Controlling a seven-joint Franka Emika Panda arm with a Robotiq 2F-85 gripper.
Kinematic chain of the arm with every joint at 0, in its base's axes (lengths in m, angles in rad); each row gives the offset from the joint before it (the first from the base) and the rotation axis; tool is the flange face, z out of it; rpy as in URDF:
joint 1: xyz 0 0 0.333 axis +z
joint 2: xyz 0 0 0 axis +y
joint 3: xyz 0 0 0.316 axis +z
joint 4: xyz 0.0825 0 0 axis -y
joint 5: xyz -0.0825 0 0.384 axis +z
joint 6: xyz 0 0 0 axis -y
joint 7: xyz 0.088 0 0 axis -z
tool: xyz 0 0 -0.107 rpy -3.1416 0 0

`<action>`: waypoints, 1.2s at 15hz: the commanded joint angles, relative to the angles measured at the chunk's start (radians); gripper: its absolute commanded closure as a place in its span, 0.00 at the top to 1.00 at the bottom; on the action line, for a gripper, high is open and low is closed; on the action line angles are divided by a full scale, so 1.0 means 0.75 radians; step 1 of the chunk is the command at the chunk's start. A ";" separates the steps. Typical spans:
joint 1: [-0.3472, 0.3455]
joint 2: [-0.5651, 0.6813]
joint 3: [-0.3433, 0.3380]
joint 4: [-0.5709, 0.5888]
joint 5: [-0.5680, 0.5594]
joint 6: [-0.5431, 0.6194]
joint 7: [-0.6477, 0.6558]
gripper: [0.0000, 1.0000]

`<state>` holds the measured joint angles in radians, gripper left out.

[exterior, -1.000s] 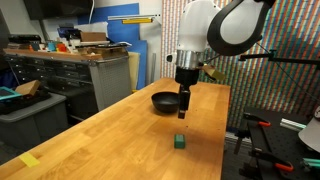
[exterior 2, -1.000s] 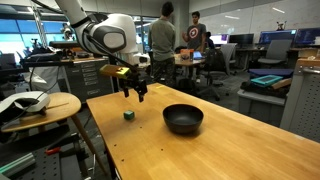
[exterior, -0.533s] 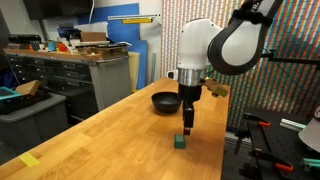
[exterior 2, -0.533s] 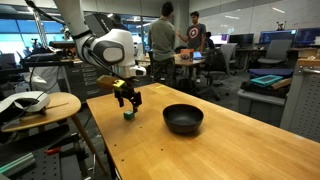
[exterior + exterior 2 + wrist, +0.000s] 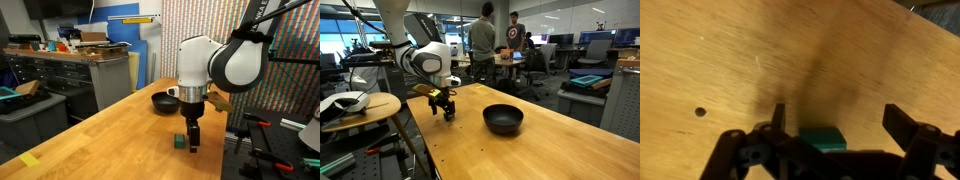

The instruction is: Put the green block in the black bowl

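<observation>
The green block (image 5: pixel 821 138) lies on the wooden table beside my open gripper, nearer the left finger (image 5: pixel 778 118); the right finger (image 5: pixel 905 125) stands well apart from it. My gripper (image 5: pixel 840 125) is open and low over the table. In an exterior view the gripper (image 5: pixel 192 143) is down at the block (image 5: pixel 178 143) near the table's front. In an exterior view the gripper (image 5: pixel 442 110) hides the block. The black bowl (image 5: pixel 165 101) sits empty farther along the table, and it also shows in an exterior view (image 5: pixel 503 119).
The wooden table (image 5: pixel 100 130) has an edge close beside the block. A yellow tape patch (image 5: pixel 30 160) lies near its front corner. A workbench with clutter (image 5: pixel 80 60) stands beyond it. A round side table (image 5: pixel 355 103) stands nearby, with people (image 5: pixel 485 35) behind.
My gripper has moved away from the bowl and come down beside the green block, and its open fingers are not yet around it. The block and bowl have not moved.
</observation>
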<state>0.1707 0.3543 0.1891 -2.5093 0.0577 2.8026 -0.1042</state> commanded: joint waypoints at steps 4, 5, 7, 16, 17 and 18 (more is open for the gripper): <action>0.047 0.044 -0.009 0.049 -0.092 0.120 0.037 1.00; 0.057 0.049 -0.020 0.052 -0.112 0.123 0.043 1.00; 0.058 0.061 -0.022 0.060 -0.130 0.127 0.039 0.75; -0.001 0.070 0.034 0.089 -0.082 0.229 0.024 0.21; -0.013 0.066 0.043 0.094 -0.071 0.234 0.023 0.21; -0.034 0.059 0.057 0.097 -0.055 0.242 0.020 0.21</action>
<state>0.1897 0.4028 0.1942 -2.4520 -0.0115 2.9550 -0.0941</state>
